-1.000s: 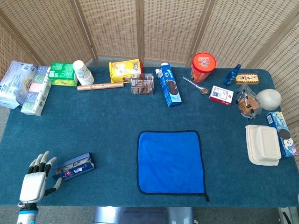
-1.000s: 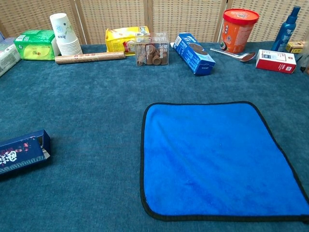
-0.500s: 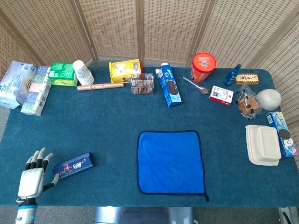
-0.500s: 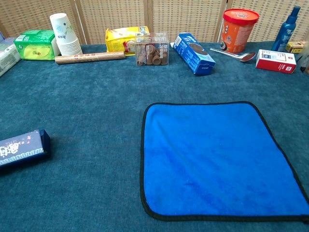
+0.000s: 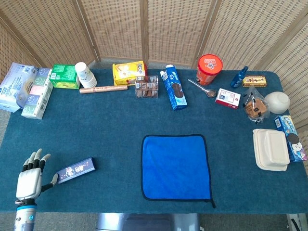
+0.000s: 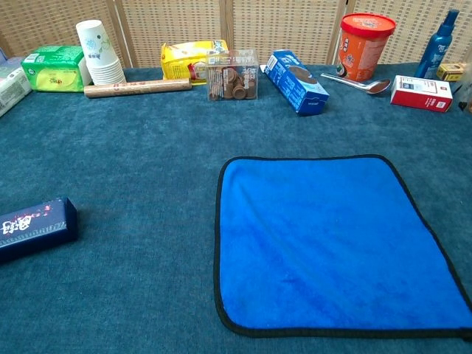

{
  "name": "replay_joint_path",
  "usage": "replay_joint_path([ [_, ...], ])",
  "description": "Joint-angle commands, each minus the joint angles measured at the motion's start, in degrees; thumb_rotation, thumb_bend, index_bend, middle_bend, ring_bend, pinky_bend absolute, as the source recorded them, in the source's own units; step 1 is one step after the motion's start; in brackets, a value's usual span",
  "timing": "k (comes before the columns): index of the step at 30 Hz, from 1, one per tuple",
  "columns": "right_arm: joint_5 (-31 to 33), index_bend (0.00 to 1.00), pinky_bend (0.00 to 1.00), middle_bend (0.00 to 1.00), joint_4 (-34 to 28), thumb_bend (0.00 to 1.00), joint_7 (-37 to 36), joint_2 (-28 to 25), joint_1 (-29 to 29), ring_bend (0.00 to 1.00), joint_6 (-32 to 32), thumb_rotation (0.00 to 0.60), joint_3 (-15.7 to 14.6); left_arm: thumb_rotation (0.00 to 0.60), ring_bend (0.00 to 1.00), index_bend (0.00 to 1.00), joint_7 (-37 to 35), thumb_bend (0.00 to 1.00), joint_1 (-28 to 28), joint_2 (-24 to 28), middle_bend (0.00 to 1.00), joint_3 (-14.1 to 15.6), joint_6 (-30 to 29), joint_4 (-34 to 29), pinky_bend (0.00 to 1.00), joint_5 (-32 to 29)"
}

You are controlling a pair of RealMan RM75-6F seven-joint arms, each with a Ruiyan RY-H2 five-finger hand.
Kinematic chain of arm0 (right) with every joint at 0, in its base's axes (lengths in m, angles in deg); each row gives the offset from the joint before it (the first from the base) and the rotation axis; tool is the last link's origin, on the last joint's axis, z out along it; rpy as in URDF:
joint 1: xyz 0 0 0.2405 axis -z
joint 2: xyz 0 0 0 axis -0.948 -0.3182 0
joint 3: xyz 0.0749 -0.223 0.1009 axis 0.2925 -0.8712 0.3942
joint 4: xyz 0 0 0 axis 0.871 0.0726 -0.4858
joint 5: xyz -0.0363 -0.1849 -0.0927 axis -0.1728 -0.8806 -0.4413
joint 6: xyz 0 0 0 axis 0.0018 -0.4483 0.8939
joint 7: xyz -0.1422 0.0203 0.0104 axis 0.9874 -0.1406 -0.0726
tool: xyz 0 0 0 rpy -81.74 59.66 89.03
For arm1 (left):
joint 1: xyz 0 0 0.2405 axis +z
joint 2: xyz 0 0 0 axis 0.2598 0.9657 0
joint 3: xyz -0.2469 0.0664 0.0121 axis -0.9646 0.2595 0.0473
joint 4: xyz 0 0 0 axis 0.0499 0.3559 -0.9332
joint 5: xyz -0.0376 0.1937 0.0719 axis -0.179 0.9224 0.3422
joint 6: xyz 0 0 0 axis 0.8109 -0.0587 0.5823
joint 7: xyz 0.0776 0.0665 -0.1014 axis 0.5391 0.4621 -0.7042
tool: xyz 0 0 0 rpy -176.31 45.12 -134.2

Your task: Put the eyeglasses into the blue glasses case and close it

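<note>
Head view: the left hand [image 5: 27,179] was seen at the table's near left corner, fingers spread, nothing grasped. Just right of it the blue glasses case [image 5: 75,170] lay closed, with the blue cloth [image 5: 175,166] farther right.

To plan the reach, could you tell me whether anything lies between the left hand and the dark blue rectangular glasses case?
Nothing visible does: the dark blue rectangular glasses case lies right beside the left hand on the teal table covering.

printed packaging on many boxes, lettering on the blue glasses case [image 6: 35,226], none of it legible
</note>
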Motion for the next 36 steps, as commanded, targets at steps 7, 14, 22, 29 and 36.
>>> replay_joint_path([
  [7,0.05,0.0,0.13,0.13,-0.08,0.33,0.11,0.04,-0.07,0.0,0.26,0.342,0.0,0.47,0.0,0.15,1.15,0.3,-1.15,0.07,0.0,-1.1,0.96,-0.45,0.1,-2.1],
  [14,0.02,0.0,0.14,0.13,-0.02,0.33,-0.03,0.04,0.03,0.0,0.13,0.34,-0.02,0.472,0.0,0.14,1.9,0.3,-1.5,-0.35,0.0,-1.02,1.69,0.06,0.1,-3.65],
  [22,-0.21,0.0,0.14,0.13,-0.35,0.33,0.28,-0.12,0.1,0.0,-0.17,0.34,-0.04,0.467,0.0,0.14,1.2,0.3,-1.39,-0.28,0.0,-1.08,1.35,0.66,0.1,-4.5],
  [29,-0.19,0.0,0.14,0.13,-0.36,0.33,0.51,-0.01,0.11,0.0,-0.07,0.341,-0.1,0.464,0.0,0.13,1.13,0.3,-1.62,-0.07,0.0,-1.0,1.71,0.27,0.1,-5.09],
  [36,-0.23,0.0,0.14,0.13,-0.48,0.33,0.56,-0.09,0.2,0.0,-0.28,0.343,-0.07,0.398,0.0,0.13,-1.0,0.3,-1.39,1.25,0.0,-0.5,-0.22,-2.36,0.11,-2.64],
])
